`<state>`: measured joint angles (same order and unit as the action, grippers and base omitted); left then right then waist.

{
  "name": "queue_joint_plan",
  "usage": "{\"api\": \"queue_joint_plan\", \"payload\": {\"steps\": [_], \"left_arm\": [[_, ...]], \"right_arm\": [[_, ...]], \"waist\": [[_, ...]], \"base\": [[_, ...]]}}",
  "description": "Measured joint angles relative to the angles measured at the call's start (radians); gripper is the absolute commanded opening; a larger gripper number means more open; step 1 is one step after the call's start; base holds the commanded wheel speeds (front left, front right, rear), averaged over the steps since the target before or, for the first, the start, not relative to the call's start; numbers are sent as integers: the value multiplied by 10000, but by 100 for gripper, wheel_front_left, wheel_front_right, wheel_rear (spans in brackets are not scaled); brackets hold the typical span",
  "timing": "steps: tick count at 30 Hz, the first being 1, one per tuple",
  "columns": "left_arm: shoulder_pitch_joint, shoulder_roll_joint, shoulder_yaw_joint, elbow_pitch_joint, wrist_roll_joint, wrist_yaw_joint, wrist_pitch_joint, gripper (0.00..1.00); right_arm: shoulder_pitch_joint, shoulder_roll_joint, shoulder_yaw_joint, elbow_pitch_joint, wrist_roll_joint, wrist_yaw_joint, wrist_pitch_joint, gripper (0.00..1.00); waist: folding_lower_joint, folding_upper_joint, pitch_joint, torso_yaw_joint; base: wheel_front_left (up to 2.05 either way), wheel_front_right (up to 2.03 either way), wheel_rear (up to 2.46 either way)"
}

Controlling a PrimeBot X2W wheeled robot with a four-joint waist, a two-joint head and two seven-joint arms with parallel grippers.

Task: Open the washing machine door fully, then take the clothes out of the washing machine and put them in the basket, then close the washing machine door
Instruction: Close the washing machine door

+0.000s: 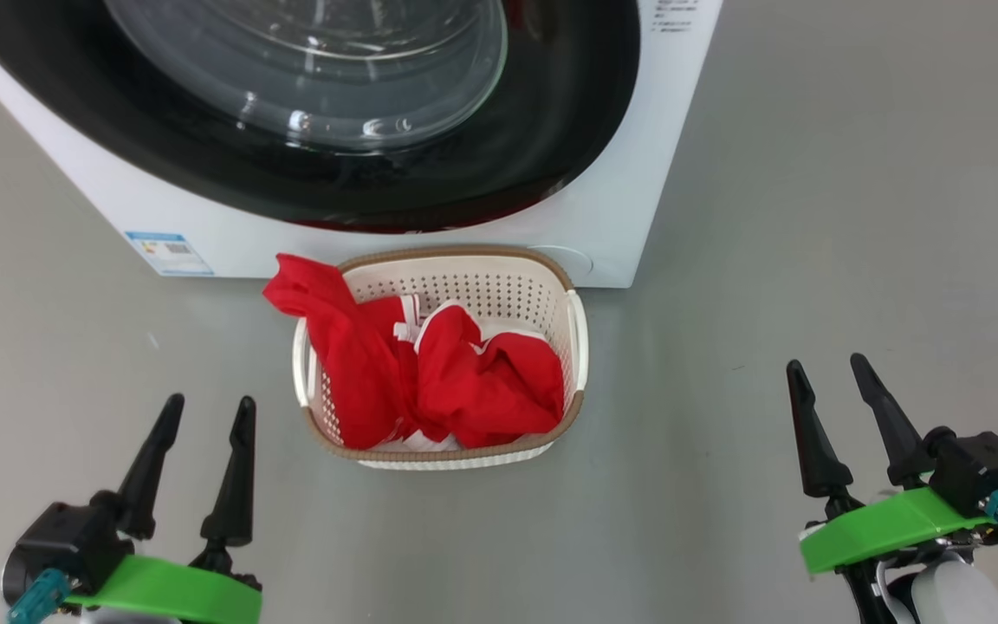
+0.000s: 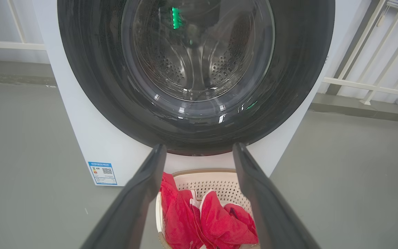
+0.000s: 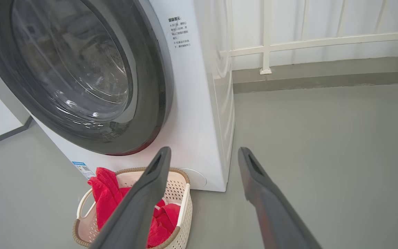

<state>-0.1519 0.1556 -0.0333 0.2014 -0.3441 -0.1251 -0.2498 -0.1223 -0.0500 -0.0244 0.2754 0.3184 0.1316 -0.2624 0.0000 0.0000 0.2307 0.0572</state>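
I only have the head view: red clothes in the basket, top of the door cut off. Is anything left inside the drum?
Observer: The left wrist view looks straight through the door. The drum shows bare perforated steel, nothing red inside.
Operator: Is the door actually shut?
Observer: The right wrist view sees it from the side. Its black rim lies against the white front of the washing machine, with no gap that I can see.
Operator: What's past the machine on my right?
Observer: A white railing runs along the wall behind it, above a grey floor step.
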Motion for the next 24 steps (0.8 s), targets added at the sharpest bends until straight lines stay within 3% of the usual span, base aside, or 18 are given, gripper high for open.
{"api": "queue_joint_plan", "payload": {"steps": [24], "left_arm": [[1056, 56, 451, -21, 278, 0, 0, 100]], "right_arm": [[1385, 81, -399, -322, 59, 0, 40, 100]], "waist": [[0, 0, -841, -598]], "base": [[0, 0, 0]]}}
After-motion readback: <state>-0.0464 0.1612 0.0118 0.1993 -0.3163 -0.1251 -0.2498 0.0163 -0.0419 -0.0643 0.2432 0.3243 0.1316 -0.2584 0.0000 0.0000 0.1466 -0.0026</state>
